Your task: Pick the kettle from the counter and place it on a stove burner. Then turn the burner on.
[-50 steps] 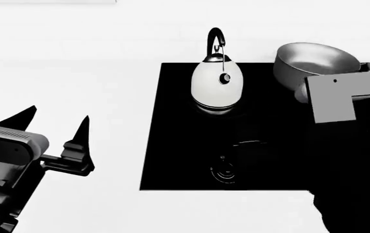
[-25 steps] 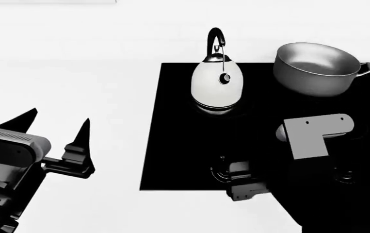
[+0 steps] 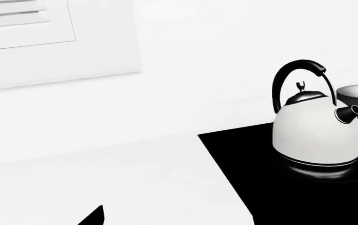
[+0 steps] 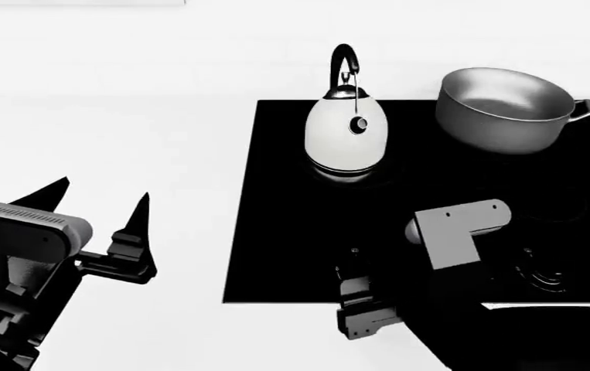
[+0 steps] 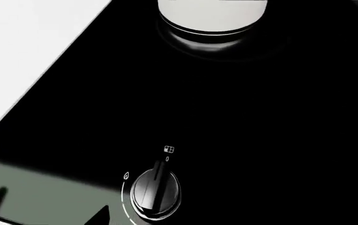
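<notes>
The kettle [image 4: 347, 131] is already sitting on the black cooktop [image 4: 274, 232], on the back-left stove burner [image 4: 321, 174], near the cooktop's back edge. It stands up straight. A grey saucepan [image 4: 501, 108] is beside it, on its right, not touching.

The kettle looks hard and smooth, so its round white body would be slippery. The tall black handle [image 3: 294, 75] on top is the best place to hold it. It may be heavy if there is water inside, but I cannot see that.

The next job looks like turning the burner on. The right gripper [image 4: 362, 313] is at the front edge of the cooktop, right by a small round dial [image 5: 156, 190]. I cannot tell if its fingers are wide or narrow. The dial is small and stiff-looking, so it needs a firm pinch and a twist.

The left gripper [image 4: 99, 205] waits over the white worktop [image 4: 119, 116], well apart from the kettle, its fingers spread wide and holding nothing.
</notes>
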`<state>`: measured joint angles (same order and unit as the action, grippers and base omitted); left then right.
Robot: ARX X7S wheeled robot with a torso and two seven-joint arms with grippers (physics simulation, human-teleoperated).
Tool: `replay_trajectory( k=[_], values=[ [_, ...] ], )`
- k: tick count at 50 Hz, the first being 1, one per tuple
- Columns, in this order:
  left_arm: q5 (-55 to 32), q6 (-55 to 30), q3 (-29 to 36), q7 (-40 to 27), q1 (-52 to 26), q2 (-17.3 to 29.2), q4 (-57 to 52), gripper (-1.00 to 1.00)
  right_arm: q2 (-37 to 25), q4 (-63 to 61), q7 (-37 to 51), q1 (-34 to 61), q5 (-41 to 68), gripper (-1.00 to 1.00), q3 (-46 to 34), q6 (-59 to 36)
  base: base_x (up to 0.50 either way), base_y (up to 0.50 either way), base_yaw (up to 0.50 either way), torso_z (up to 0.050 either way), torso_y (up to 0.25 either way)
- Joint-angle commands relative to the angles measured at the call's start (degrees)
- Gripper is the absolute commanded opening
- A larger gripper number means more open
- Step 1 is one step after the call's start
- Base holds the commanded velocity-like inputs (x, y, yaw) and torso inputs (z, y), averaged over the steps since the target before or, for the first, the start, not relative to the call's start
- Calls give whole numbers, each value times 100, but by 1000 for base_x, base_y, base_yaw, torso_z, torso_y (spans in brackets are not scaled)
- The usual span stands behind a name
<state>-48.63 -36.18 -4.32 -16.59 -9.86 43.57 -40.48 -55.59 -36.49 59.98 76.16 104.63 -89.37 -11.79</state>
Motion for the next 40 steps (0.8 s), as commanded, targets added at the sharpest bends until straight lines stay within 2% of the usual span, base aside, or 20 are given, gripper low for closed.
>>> replay_trajectory(
  k=[1, 18, 29, 30, 40],
  values=[
    [70, 46, 94, 52, -36, -45, 114, 100, 250, 296, -140, -61, -101, 100, -34, -24, 0, 0, 0, 0, 0],
    [80, 109, 43, 65, 53, -28, 141, 100, 667, 735, -397, -134, -89, 100, -114, -142, 0, 0, 0, 0, 0],
    [87, 117, 54, 54, 65, -27, 141, 100, 610, 675, -352, -159, -172, 100, -92, -103, 0, 0, 0, 0, 0],
    [82, 117, 54, 52, 63, -29, 139, 100, 598, 652, -334, -161, -197, -100, -94, -103, 0, 0, 0, 0, 0],
    [103, 140, 73, 49, 78, -44, 161, 100, 594, 615, -305, -133, -297, -100, -94, -150, 0, 0, 0, 0, 0]
  ],
)
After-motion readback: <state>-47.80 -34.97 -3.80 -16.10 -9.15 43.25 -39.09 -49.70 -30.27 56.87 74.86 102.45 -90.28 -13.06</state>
